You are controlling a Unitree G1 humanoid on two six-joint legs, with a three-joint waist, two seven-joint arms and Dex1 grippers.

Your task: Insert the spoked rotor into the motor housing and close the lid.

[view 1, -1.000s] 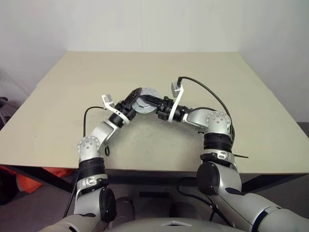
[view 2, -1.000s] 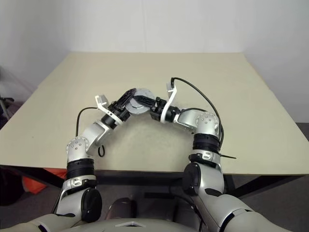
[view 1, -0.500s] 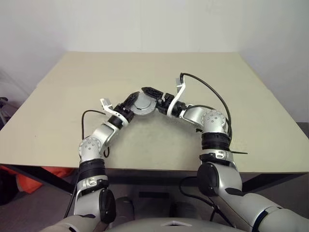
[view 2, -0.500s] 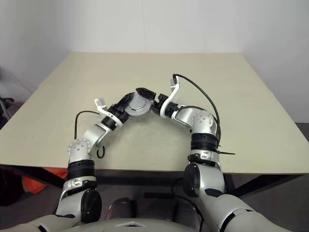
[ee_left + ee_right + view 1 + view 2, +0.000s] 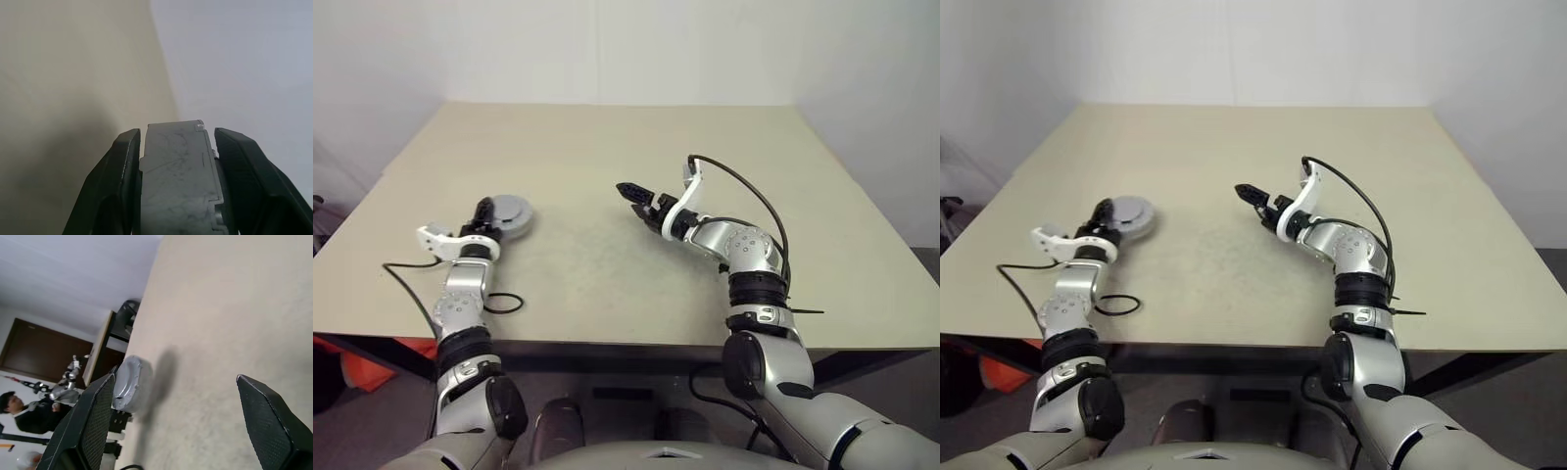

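Beige table point(image 5: 636, 274): left gripper point(image 5: 485, 210) clamps closed motor housing point(image 5: 510, 213), lid seemingly on; right gripper point(image 5: 628, 190) wide, empty. Assembly looks done; set-down left.

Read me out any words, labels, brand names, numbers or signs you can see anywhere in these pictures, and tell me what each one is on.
None can be read.
The grey motor assembly clamped in the left pincer shows scratches on its casing, no lettering.
The right pincer, open, carries no marking.
The table is plain.
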